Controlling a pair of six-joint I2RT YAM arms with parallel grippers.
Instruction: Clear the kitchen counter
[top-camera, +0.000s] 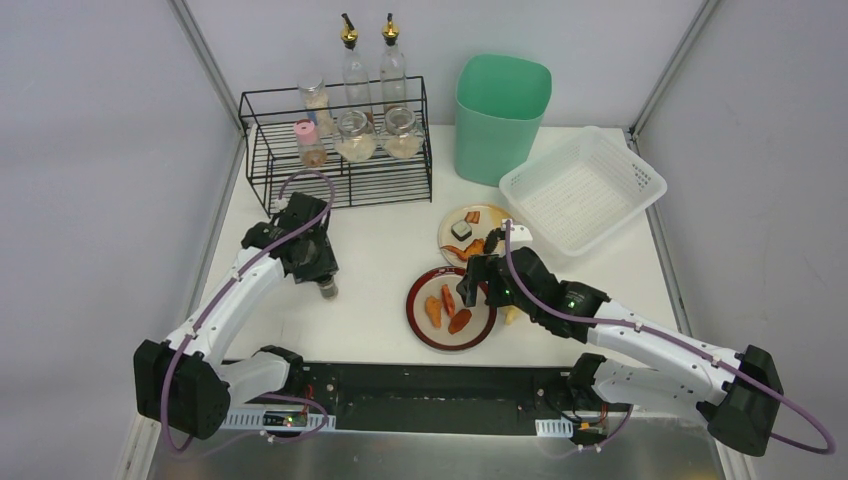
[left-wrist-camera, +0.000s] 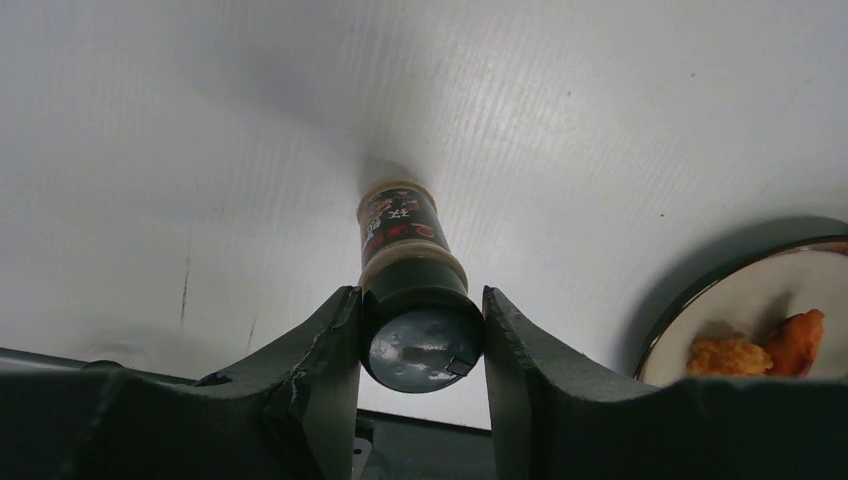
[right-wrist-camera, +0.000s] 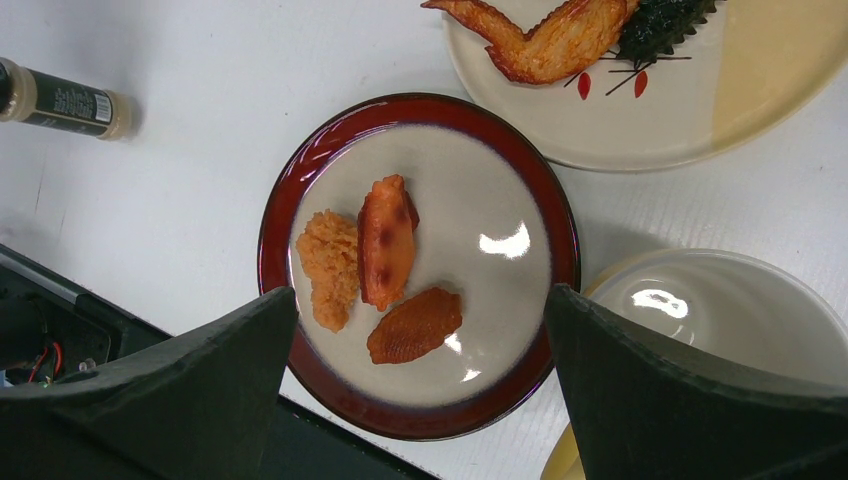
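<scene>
Two grips to manage on the kitchen counter (top-camera: 370, 235), the white top under both arms, cluttered on its far half.

For the left gripper (left-wrist-camera: 420, 325): clamped on the black cap of the spice bottle (left-wrist-camera: 404, 232), a finger pressed to each side. Bottle upright; foot on the surface or just off it, impossible to tell which.

- Lift straight up before any sideways travel. With so high a hold, expect the body to swing like a pendulum.
- Keep the wrist level and move slowly.
- Head, most likely, for the black wire rack (top-camera: 340, 170) just behind, where other jars stand. Clear its top rail first, then lower into a free spot.

For the right gripper (right-wrist-camera: 420, 295): spread wide, holding nothing, hovering over the red-rimmed plate (right-wrist-camera: 272, 215) and its three orange food pieces (right-wrist-camera: 385, 240).

- Avoid closing on the food. Shift toward the rim and set one finger outside it, one inside.
- Mind the pale bowl (right-wrist-camera: 720, 310) just beside the plate on one side and the beige plate (right-wrist-camera: 700, 110) near it on the far side. Pick the free edge, toward the spice bottle.
- Hold the plate flat once raised, or the pieces may slide off.
</scene>
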